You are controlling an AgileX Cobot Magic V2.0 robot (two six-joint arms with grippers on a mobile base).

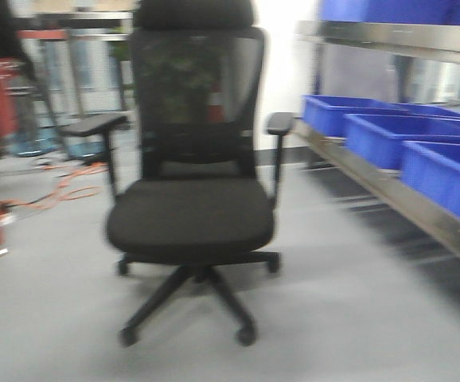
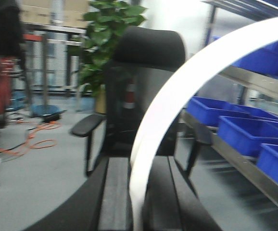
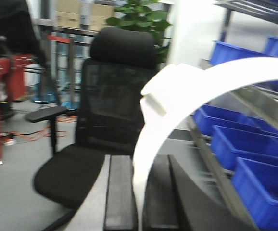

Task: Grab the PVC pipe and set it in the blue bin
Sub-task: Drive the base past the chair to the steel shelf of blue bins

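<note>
1. Left gripper: lower centre of the left wrist view. Its dark fingers are empty, behind a white arc of the robot's own wrist rising to the upper right.
2. Right gripper: lower centre of the right wrist view. It is empty in the same way, behind a white arc of the robot's own wrist with a stepped tab at its left bend.
3. Blue bins: a row on the steel shelf, right side of the front view.
4. Office chair: black with a mesh back, centre of the frame.
5. Orange cable: on the floor, middle left.
</note>
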